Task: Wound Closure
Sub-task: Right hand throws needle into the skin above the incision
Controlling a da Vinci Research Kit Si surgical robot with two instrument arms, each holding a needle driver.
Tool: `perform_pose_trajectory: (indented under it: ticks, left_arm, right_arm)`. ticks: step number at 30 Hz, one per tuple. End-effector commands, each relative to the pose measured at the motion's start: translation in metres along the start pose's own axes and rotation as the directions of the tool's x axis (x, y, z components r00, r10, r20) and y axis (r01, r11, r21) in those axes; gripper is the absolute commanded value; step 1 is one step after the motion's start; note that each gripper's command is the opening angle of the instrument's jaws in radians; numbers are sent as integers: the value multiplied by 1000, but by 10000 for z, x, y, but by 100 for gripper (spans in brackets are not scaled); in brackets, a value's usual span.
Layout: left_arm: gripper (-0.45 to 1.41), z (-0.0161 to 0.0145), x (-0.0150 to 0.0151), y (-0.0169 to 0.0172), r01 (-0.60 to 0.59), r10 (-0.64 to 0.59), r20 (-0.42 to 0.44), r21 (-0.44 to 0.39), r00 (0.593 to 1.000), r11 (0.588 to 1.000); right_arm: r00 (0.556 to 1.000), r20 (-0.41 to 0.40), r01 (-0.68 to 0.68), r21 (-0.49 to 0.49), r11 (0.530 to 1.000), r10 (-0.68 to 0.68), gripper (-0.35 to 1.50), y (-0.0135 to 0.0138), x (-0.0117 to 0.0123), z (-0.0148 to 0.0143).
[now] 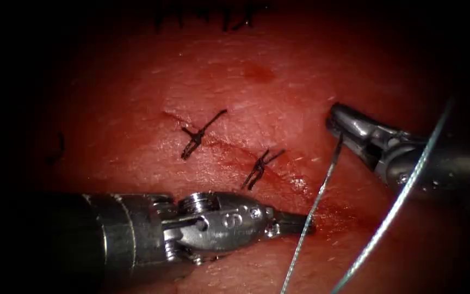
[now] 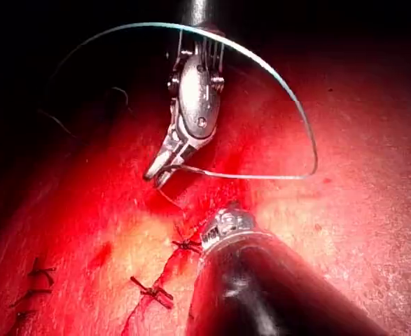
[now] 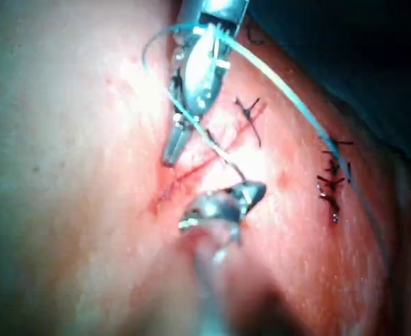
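The cut [image 1: 228, 146] runs slantwise across the tissue [image 1: 278, 81], with two knotted dark stitches [image 1: 198, 136] [image 1: 261, 167] across it. My left tool [image 1: 300, 223] comes in from the lower left, jaws shut, tip touching the tissue at the cut's lower end; it also shows in the right wrist view [image 3: 170, 155]. My right tool [image 1: 334, 123] is right of the cut, jaws shut on the pale thread [image 1: 322, 185]. That thread drops from the right jaws past the left tip. A second strand [image 1: 409, 185] crosses the right shaft. The thread arcs in a wide loop [image 2: 289, 98] around the right tool [image 2: 156, 175]. The needle is hidden.
Red fluid wets the tissue around the cut's lower end [image 1: 333, 215]. Older dark stitches sit at the far edge [image 1: 208, 16] and beside the wound [image 3: 331, 175]. The left shaft [image 1: 82, 234] lies low across the near left.
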Motion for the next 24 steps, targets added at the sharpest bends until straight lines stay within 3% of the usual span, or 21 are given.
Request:
perform_pose_trajectory:
  ticks: [1, 2, 3, 12, 19, 24]
  left_arm:
    - [-45, 6, -1, -2, 0, 0, 0, -2, 1000, 1000]
    - [-45, 6, -1, -2, 0, 0, 0, -2, 1000, 1000]
    - [-45, 5, -2, -4, -1, 1, 0, -7, 1000, 1000]
    - [-45, 3, -4, -8, -3, 3, 0, -8, 1000, 1000]
    - [-45, 10, -5, -10, -3, 3, -1, 20, 1000, 1000]
    - [-45, 25, -12, -6, -6, 6, -1, 40, 1000, 999]
  right_arm:
    - [1000, -11, 8, 10, 1000, -8, -35, -24, 7, 5]
    - [1000, -11, 8, 10, 1000, -8, -35, -24, 7, 5]
    - [999, -21, 27, 23, 999, -27, -35, -42, 15, 3]
    - [998, -38, 44, 27, 999, -43, -35, -60, 28, -4]
    - [987, -44, -153, -19, 988, 152, -35, -42, 30, -4]
    - [974, -39, -224, -36, 974, 222, -35, -27, 27, 0]
